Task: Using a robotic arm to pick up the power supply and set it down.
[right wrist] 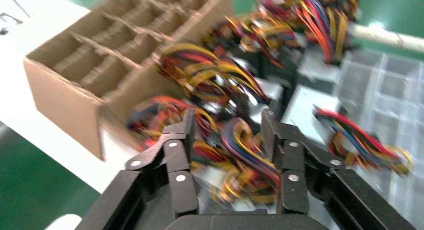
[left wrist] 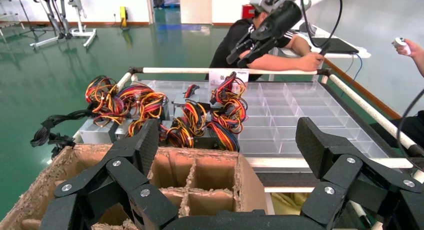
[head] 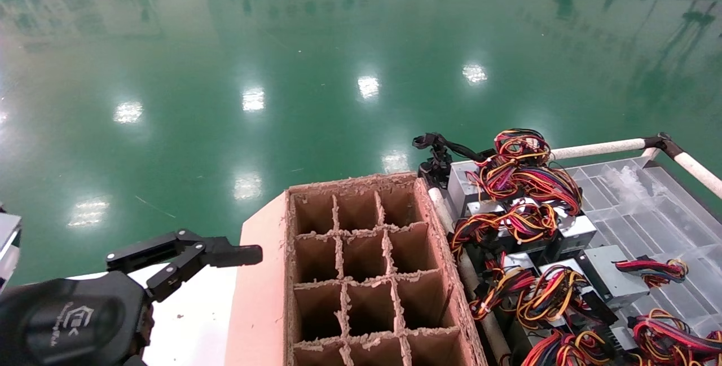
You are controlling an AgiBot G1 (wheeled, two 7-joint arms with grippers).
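the power supplies (head: 606, 276) lie in a heap on the robot's right, on a clear compartmented tray (head: 665, 214) framed by a white rail (head: 598, 149), just beside a cardboard box with a divider grid (head: 361, 276). each is a silver-grey metal box trailing a red, yellow, orange and black wire bundle (head: 524, 168), and the bundles tangle over the boxes so that few bare faces show.

the right pincer (right wrist: 227, 140) is out of the head view; its wrist view shows it directly over the heap, close above the wires, fingers (right wrist: 182, 140) partly spread and holding nothing. a coil of wires lies in the gap between them, with grey metal faces (right wrist: 312, 103) just beyond. the blur in that view suggests the arm is moving.

the left pincer (head: 186, 256) hovers on the far side of the cardboard box from the heap, over the white bench (head: 192, 321), wide open and empty. its wrist view looks across the box toward the tray.

the right arm is clearly the nearer one, with the target below and slightly ahead of its fingers. the long axis of any single unit is hard to judge, since wires cover most of them. the grasp likely depends on closing across a metal body, not on the loose coil, which could slip or drag neighbouring units.
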